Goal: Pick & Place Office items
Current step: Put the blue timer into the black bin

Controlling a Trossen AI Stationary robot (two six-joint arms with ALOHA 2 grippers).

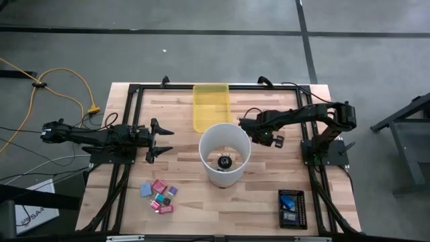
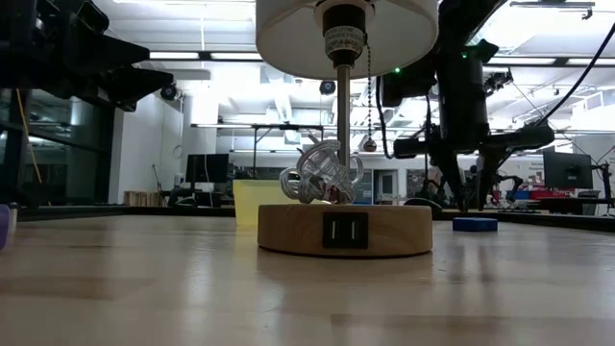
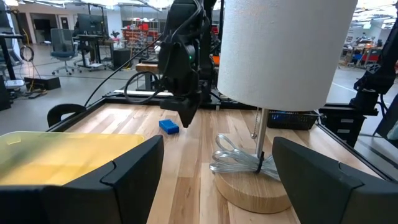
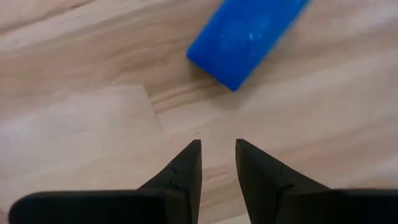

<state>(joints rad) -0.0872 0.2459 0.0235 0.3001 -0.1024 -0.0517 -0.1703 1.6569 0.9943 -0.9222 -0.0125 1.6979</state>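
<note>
A bright-blue block [image 4: 249,34] lies flat on the wooden table [image 1: 181,121], and also shows in the left wrist view [image 3: 168,126] and the low view [image 2: 475,224]. My right gripper [image 4: 217,152] points down just beside it, fingers nearly together with only a narrow slit and nothing between them; it stands above the boards [image 3: 186,118]. A cluster of small pink, red, purple and light-blue pieces [image 1: 160,195] lies at the near left. My left gripper [image 1: 163,142] waits open and level at the table's left.
A lamp with a white shade [image 1: 225,154] on a round wooden base [image 2: 343,231] stands mid-table, just left of my right gripper. A yellow translucent tray [image 1: 211,106] lies at the far edge. A black tray [image 1: 291,208] with blue things sits near right.
</note>
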